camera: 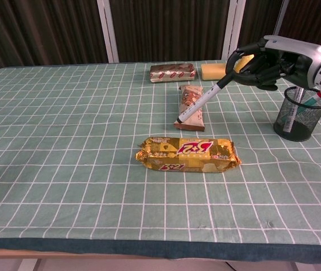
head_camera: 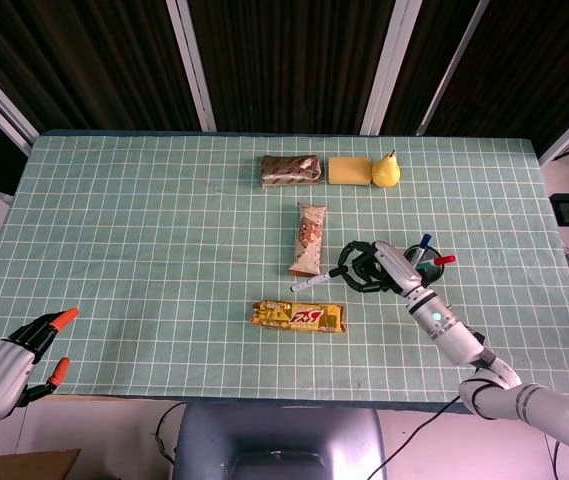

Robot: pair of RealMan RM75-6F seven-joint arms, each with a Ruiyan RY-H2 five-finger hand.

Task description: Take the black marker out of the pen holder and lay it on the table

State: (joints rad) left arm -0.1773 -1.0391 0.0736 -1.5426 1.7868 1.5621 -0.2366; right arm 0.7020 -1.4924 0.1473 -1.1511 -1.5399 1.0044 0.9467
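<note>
My right hand (head_camera: 369, 268) (camera: 273, 59) grips the black marker (head_camera: 314, 282) (camera: 199, 101) by its dark end, in the air above the table. The pale barrel slants down and left, and its tip hangs over the lower end of the brown-and-white snack packet (head_camera: 310, 238) (camera: 191, 107). The black mesh pen holder (head_camera: 416, 262) (camera: 298, 116) stands just right of the hand and is partly hidden by it in the head view. A blue pen (head_camera: 422, 241) and a red pen (head_camera: 442, 260) (camera: 318, 97) stick out of it. My left hand (head_camera: 14, 365) is off the table's near left corner, holding nothing, fingers apart.
A gold snack bar (head_camera: 299, 317) (camera: 188, 153) lies below the marker's tip. At the back sit a brown packet (head_camera: 290, 169) (camera: 172, 71), a yellow block (head_camera: 349, 171) (camera: 214, 71) and a pear (head_camera: 386, 171). A green grid cloth (head_camera: 144, 250) covers the table.
</note>
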